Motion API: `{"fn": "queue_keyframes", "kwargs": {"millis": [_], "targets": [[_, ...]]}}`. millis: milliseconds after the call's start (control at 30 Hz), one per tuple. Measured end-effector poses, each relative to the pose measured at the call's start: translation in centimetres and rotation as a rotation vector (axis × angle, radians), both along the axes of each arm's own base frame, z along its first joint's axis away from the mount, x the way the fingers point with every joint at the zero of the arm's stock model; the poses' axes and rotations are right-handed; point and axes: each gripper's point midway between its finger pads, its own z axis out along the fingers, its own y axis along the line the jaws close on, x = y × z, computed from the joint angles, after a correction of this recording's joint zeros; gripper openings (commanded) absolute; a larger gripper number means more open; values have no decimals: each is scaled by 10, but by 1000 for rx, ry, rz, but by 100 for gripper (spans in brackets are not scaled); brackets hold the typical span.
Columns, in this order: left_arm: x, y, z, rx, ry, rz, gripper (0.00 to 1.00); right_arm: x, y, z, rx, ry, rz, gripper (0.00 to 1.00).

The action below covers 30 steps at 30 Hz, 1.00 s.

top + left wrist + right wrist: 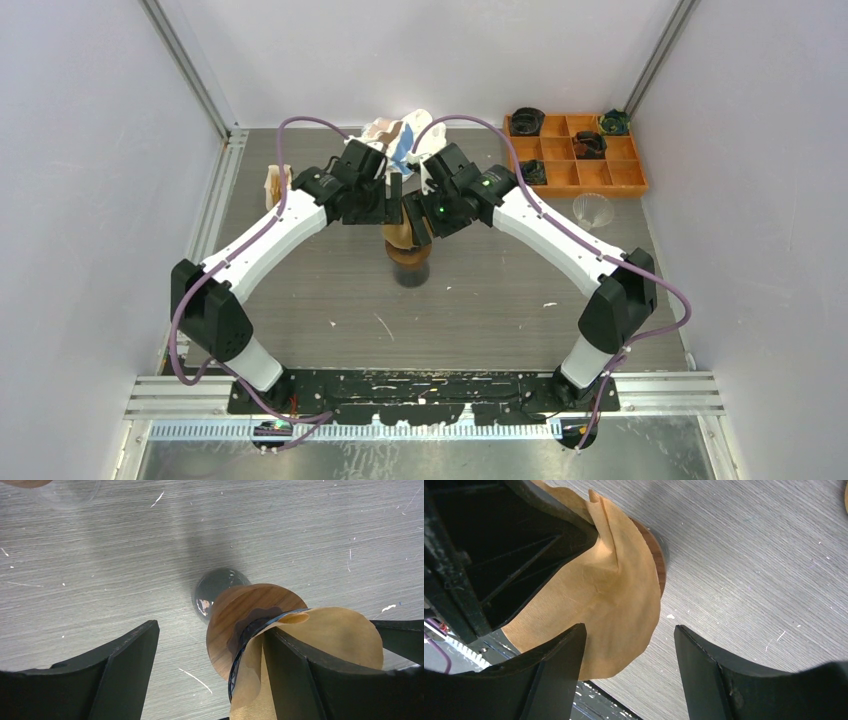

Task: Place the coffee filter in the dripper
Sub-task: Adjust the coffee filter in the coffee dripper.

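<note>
My left gripper [211, 629] has its jaws well apart and is clamped on nothing. One finger [295, 680] is poked into the filter [330, 635], and the brown paper folds round its tip. The other finger hangs over bare table [100, 555]. The filter sits tilted on the dripper [240, 615] at mid-table, leaning over the wooden collar — not yet seated inside it, as far as I can judge. My right gripper [630, 628] is spread too and holds nothing; the filter's loose edge passes behind one of its fingers.

The paper looks feather-light, thin and limp — it creases where I press, and a hard pinch would likely crumple or tear it. I'd take it gently by the free rim, both layers together, and let the cone open as it goes down. The dripper looks top-heavy on its narrow dark base, so a sideways shove could tip it.
</note>
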Motion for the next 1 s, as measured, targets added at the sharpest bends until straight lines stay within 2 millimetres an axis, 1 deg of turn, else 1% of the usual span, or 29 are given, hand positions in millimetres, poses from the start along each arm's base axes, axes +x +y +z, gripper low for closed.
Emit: {"fn": "queue_keyframes", "kwargs": {"millis": [167, 333, 533, 900, 1000], "targets": [[0, 0, 0, -2, 2, -2, 78, 1, 0, -3, -4, 0, -2, 71], [-1, -1, 0, -2, 3, -4, 80, 2, 0, -3, -5, -1, -3, 71], [-2, 0, 1, -4, 0, -4, 80, 2, 0, -3, -5, -1, -3, 73], [-7, 0, 15, -36, -22, -14, 81, 2, 0, -3, -5, -4, -7, 74], [-7, -1, 16, -40, -22, -16, 81, 3, 1, -2, 0, -7, -10, 75]]}}
